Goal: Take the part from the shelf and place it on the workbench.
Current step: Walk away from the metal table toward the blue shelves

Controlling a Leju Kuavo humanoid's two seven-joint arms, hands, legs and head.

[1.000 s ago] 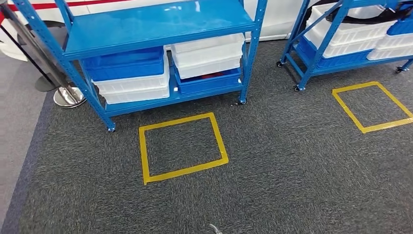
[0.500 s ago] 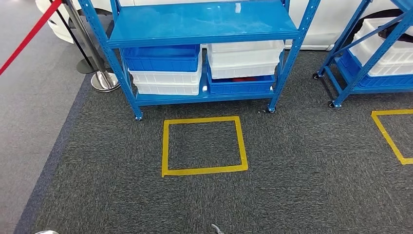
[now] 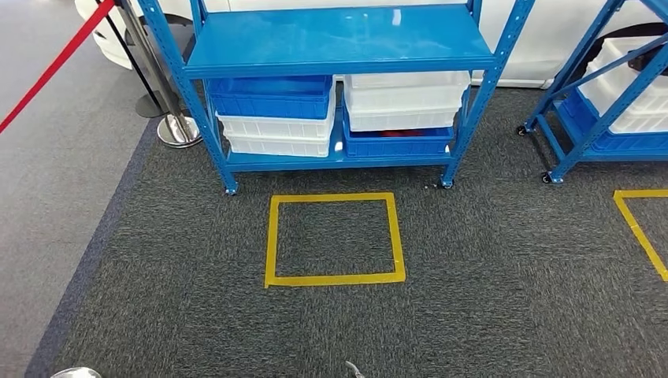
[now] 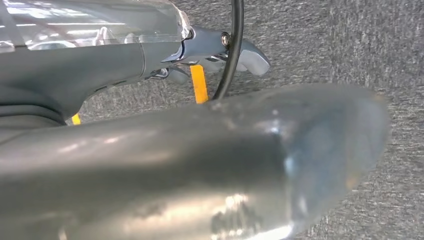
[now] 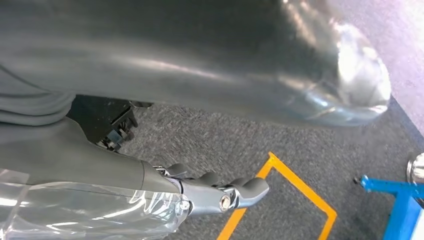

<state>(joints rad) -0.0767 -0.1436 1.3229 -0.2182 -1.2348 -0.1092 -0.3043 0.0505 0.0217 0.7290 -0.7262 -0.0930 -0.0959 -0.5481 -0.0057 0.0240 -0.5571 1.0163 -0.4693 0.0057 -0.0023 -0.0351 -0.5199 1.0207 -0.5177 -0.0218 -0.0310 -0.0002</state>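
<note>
Facing blue steel shelf rack [image 3: 339, 47] w/ stacked blue & white plastic bins [image 3: 276, 118] on its lower deck; yellow tape square [image 3: 335, 240] on grey carpet just off rack's front edge. Part not identifiable, maybe inside a bin. Left hand [image 4: 220, 55] & right hand [image 5: 220, 192] hang down, fingers open, gripping nothing. No workbench seen; fits approach or post-drop return

Dark grey carpet [image 3: 488, 291], with a yellow tape square [image 3: 335, 239] marked on it; part of a second tape square [image 3: 640, 230] at the right. Paler grey floor [image 3: 47, 197] along the carpet's left edge. Chrome stanchion [image 3: 175, 126] standing at the carpet's far left corner, carrying a red rope [image 3: 49, 71]. White car body [image 3: 543, 39] behind.
</note>
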